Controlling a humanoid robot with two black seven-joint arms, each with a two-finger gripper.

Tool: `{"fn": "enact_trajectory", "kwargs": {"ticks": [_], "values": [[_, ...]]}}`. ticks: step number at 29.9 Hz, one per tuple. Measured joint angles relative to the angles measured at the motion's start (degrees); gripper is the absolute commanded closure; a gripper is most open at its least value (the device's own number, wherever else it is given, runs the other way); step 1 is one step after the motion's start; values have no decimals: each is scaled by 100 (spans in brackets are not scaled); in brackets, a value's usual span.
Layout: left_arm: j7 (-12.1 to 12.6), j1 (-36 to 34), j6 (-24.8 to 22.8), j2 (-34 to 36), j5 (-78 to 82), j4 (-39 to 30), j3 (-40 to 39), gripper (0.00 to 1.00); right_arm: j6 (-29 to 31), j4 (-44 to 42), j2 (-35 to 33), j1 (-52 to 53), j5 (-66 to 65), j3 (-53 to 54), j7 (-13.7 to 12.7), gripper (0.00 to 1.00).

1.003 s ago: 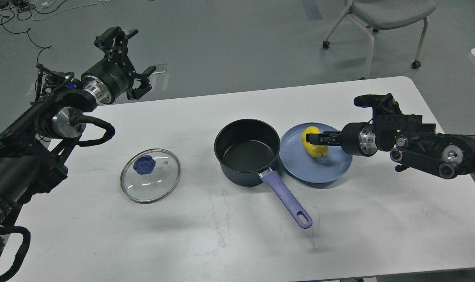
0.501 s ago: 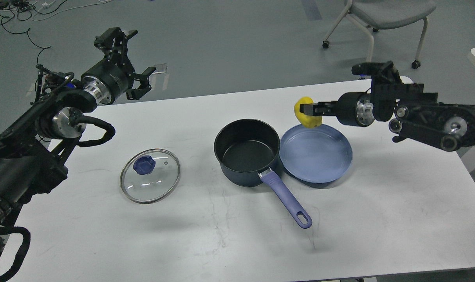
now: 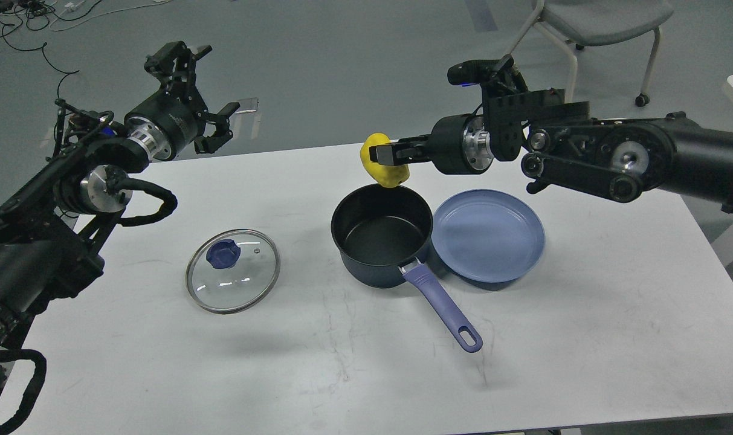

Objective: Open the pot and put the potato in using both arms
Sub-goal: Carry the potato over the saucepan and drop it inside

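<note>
The dark pot (image 3: 382,234) with a purple handle stands open and empty at the table's middle. Its glass lid (image 3: 232,278) with a blue knob lies flat on the table to the left. My right gripper (image 3: 385,155) is shut on the yellow potato (image 3: 383,168) and holds it in the air above the pot's far rim. My left gripper (image 3: 206,90) is open and empty, raised beyond the table's far left edge, well away from the lid.
An empty blue plate (image 3: 488,234) touches the pot's right side. The white table (image 3: 614,326) holds these things. A grey chair (image 3: 590,36) stands on the floor behind, and cables (image 3: 34,18) lie at the far left.
My right gripper lifted the potato off the blue plate and carried it up and left to above the pot. The left arm has not moved.
</note>
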Motion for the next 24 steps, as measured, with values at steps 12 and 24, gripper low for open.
{"fn": "enact_trajectory", "kwargs": {"ticks": [12, 24], "values": [[-3, 22, -19, -15, -9, 1, -18, 2, 15, -150, 346, -378, 7, -208, 10, 0], [-58, 76, -271, 0, -105, -91, -135, 2, -74, -462, 198, -398, 336, 1323, 61, 0]]}}
